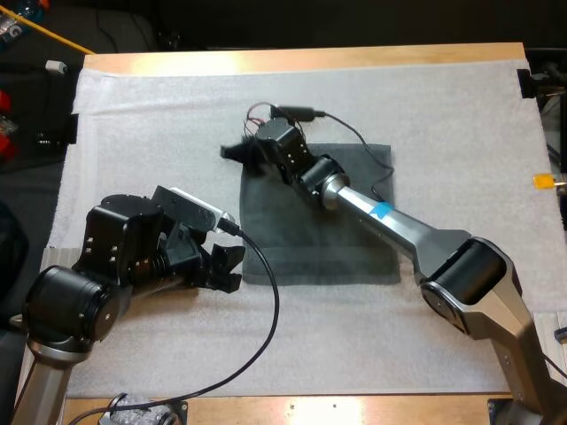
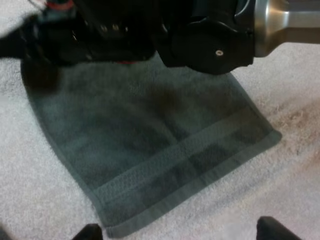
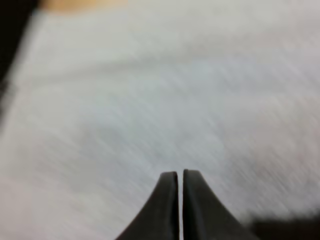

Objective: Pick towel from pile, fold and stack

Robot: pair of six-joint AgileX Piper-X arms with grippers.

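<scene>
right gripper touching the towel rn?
Apart. Right wrist view: the right gripper is shut on nothing, tips over bare white mat, clear of the towel.

The mat [image 1: 425, 97] covered most of the surface [image 1: 301, 58]. The towel [image 1: 319, 235] lay flat on the mat, near its middle. The right arm [image 1: 390, 221] reached in from the right across the towel, and the right jaws stood at the towel's far left corner, just past its left edge. The left jaws sat high over the mat, just beside the towel's near left corner, facing the towel [image 2: 150, 145].
</scene>
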